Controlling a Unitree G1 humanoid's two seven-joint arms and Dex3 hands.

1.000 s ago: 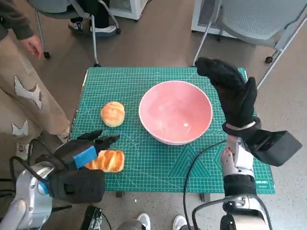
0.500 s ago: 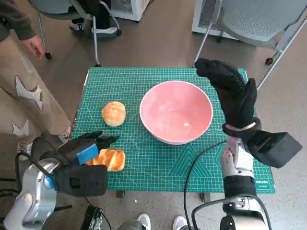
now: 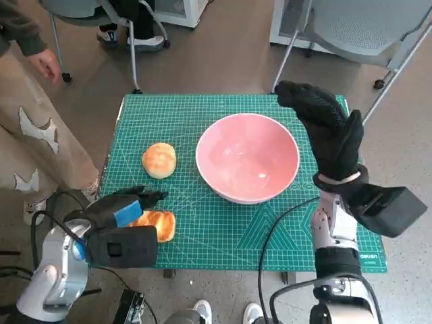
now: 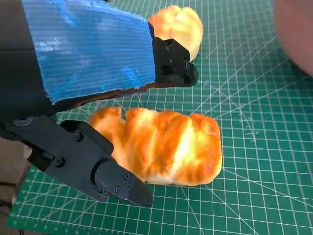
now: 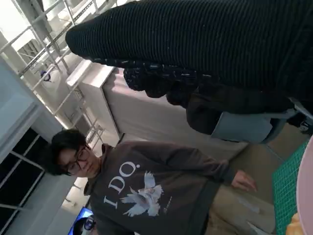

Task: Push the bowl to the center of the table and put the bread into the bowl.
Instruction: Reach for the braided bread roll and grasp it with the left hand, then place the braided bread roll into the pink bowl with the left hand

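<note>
The pink bowl (image 3: 247, 156) stands near the middle of the green mat, slightly right. A loaf-shaped bread (image 3: 156, 223) (image 4: 166, 147) lies at the mat's front left edge. My left hand (image 3: 121, 214) (image 4: 93, 83) hovers over it with fingers apart on either side, holding nothing. A round bun (image 3: 159, 160) (image 4: 178, 24) lies further back on the left. My right hand (image 3: 327, 131) (image 5: 205, 54) is raised just right of the bowl's rim, open, fingers pointing away.
The green cutting mat (image 3: 202, 118) covers the small table. A person (image 3: 27, 101) (image 5: 146, 186) stands at the left. Chairs (image 3: 364, 30) stand beyond the table's far side. A black cable (image 3: 280, 223) crosses the mat's front right.
My left hand has drawn slightly lower and nearer over the loaf-shaped bread. The bowl, the bun and my right hand stay where they were.
</note>
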